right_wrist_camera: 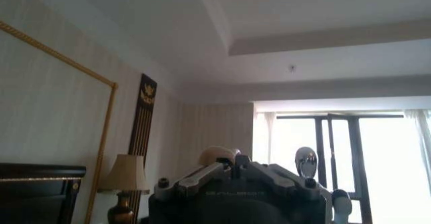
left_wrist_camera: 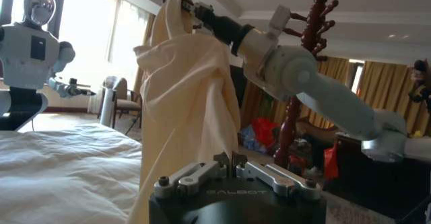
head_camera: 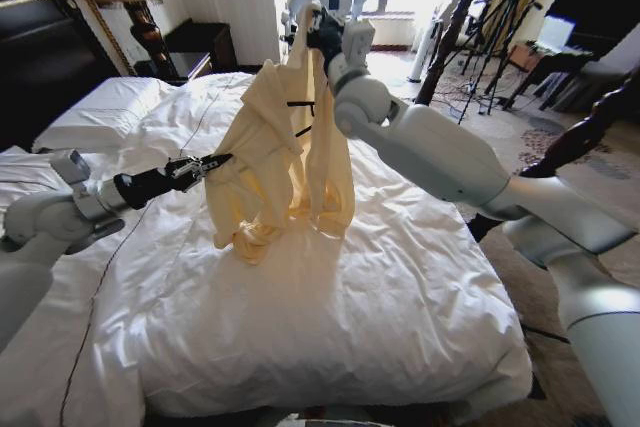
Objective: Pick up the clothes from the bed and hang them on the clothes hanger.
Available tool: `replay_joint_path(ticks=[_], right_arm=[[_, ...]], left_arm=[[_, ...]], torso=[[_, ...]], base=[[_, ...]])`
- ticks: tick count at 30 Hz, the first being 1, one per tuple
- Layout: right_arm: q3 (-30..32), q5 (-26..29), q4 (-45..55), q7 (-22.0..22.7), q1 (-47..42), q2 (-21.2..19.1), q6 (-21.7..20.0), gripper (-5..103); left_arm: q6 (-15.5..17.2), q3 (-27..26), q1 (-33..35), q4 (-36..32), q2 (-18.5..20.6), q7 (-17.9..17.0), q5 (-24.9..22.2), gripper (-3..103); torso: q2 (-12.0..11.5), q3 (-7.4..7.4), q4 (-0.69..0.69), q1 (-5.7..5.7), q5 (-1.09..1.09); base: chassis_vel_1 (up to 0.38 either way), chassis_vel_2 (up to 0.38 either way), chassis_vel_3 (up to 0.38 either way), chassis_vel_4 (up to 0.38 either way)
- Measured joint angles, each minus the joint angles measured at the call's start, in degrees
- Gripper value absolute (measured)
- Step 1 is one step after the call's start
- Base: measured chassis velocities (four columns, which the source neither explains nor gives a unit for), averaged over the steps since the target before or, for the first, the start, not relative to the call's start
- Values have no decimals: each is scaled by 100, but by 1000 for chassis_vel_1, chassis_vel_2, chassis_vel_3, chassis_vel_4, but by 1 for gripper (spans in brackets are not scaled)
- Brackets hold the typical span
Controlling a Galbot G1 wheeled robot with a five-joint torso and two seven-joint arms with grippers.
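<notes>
The pale yellow shirt hangs crumpled above the white bed, hem touching the duvet.

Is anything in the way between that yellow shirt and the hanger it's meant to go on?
Nothing visible. The right claw holds the shirt up by its top over the bed, and the hanger already sits among its folds. The left claw grips the shirt's side.

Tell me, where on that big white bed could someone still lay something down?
The white quilted bed lies bare at its near end, in front of the pale yellow shirt, and at the pillows. The middle is crowded: the right gripper holds the shirt up, the left gripper pinches its side.
</notes>
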Motion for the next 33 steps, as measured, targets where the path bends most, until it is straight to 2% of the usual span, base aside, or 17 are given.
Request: replay_joint_path(ticks=[2,6,9,11,13,15,22,27,33], right_arm=[[21,11,-122,-10,132,146,-1,0],[-3,80,-60,11,203,143,-73,0],[-137,286,423,142,153,-94,-315,0],[-258,507,1046,404,-32,-398,-564,0],[-270,529,1115,434,-56,-434,-587,0],[-408,716,1786,664,-304,-768,-798,0],[-473,755,2196,892,-546,-847,-875,0],[-370,711,2183,935,-346,-824,-891,0],[-310,703,2367,942,-38,-999,-962,0]], left_arm=[[2,-3,5,-33,-35,6,22,1],[2,-4,2,-59,-69,-17,26,1],[3,-32,-9,-71,-86,-85,4,1],[3,-55,-20,-42,-74,-100,-16,1],[3,-58,-20,-36,-71,-101,-18,1],[-1,-72,-37,1,-35,-118,-47,1],[-2,-41,-67,1,-25,-209,-89,1],[-2,-26,-45,6,-42,-219,-77,1],[-2,-3,-79,33,-33,-253,-74,1]], torso=[[0,0,0,0,0],[0,0,0,0,-1],[0,0,-1,0,0],[0,-1,-2,0,2],[0,-1,-2,0,3],[0,-1,-3,0,3],[0,-1,-2,0,1],[0,-1,0,0,-2],[0,-1,-2,0,1]], base=[[0,0,0,0],[0,0,0,0],[0,0,0,0],[0,0,0,0],[0,0,0,0],[0,0,0,0],[0,0,0,0],[0,0,0,0],[0,0,0,0]])
